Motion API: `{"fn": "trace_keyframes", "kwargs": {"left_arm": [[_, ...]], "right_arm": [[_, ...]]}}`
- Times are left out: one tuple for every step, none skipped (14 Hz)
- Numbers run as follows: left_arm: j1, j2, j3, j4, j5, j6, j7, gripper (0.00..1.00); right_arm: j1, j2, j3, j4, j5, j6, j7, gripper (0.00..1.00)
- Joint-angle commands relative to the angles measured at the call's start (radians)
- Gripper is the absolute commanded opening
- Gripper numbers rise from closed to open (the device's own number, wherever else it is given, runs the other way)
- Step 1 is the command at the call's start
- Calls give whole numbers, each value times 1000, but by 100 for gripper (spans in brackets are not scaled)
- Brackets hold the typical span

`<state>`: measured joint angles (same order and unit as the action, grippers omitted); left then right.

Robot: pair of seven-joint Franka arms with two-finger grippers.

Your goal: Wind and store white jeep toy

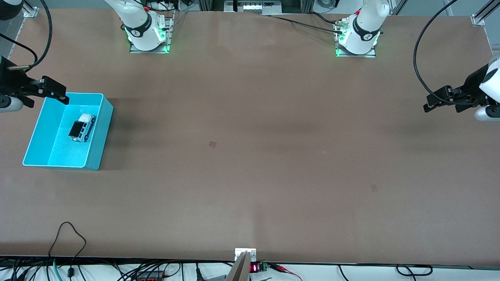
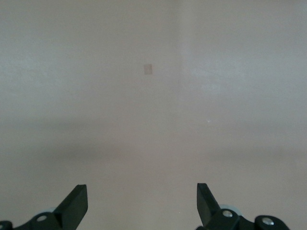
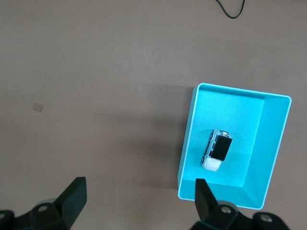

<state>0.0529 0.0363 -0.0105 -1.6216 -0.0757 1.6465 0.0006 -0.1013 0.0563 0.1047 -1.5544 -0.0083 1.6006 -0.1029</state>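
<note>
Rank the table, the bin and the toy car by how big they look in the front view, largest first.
1. table
2. turquoise bin, on the table toward the right arm's end
3. white toy car, inside the bin

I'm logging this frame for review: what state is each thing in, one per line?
white jeep toy: upright on its wheels inside the bin, not held.
turquoise bin: open-topped, on the table at the right arm's end.
right gripper: open, empty, over the bin's rim.
left gripper: open, empty, waiting over bare table.
</note>
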Motion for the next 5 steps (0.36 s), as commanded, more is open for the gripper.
{"fn": "trace_keyframes", "kwargs": {"left_arm": [[4,-22,-8,-17,25,1,-5,100],[4,-22,-8,-17,25,1,-5,100],[4,-22,-9,-15,25,1,-5,100],[2,-22,-9,-15,25,3,-5,100],[2,-24,-11,-14,25,3,-5,100]], "right_arm": [[51,-18,-51,-6,16,-16,9,100],[51,-18,-53,-6,16,-19,8,100],[51,-18,-54,-6,16,-21,9,100],[52,-18,-54,-6,16,-21,9,100],[52,-18,-54,-6,16,-21,11,100]]}}
